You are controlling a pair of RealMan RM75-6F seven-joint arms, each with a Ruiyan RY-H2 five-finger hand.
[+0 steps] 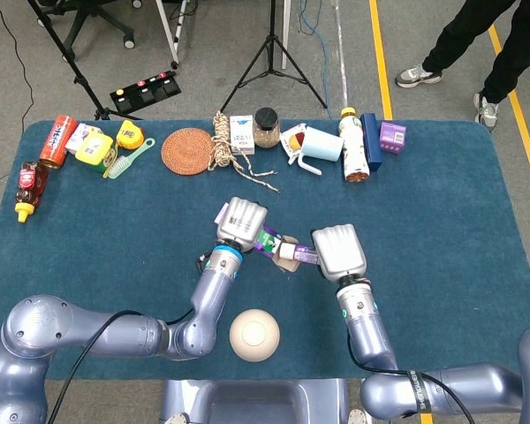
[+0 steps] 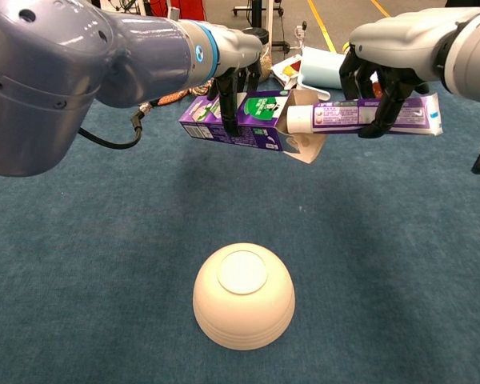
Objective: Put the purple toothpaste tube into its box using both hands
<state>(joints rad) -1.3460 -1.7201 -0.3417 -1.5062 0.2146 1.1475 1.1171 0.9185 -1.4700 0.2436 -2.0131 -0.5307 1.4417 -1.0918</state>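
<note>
Toothpaste cap at the mouth of the box

My left robot hand [image 2: 236, 76] is clamped around the purple toothpaste box [image 2: 240, 120], fingers [image 2: 226, 112] wrapped down over its front face, holding it lifted off the blue tabletop [image 2: 104, 264] and lying roughly level. The open end of the box faces my right side, its flaps [image 2: 308, 144] splayed outward.

My right robot hand [image 2: 384, 76] grips the purple toothpaste tube [image 2: 368, 116] from above, fingers curled over its middle. The tube lies level, crimped end pointing away to the right, white cap [image 2: 298, 120] pointing at the box. In the chest view the cap sits right at the open mouth, between the flaps; I cannot tell how far inside it is. In the head view the 2 hands [image 1: 243, 221] [image 1: 338, 252] sit close together over the middle of the tabletop, with box and tube forming 1 line between them.

An upturned cream bowl [image 2: 243, 294] rests on the tabletop below and nearer me. Along the far edge lie a woven coaster [image 1: 187, 151], a coil of rope [image 1: 223, 146], a jar [image 1: 266, 126] and a light blue mug [image 1: 322, 146].
</note>
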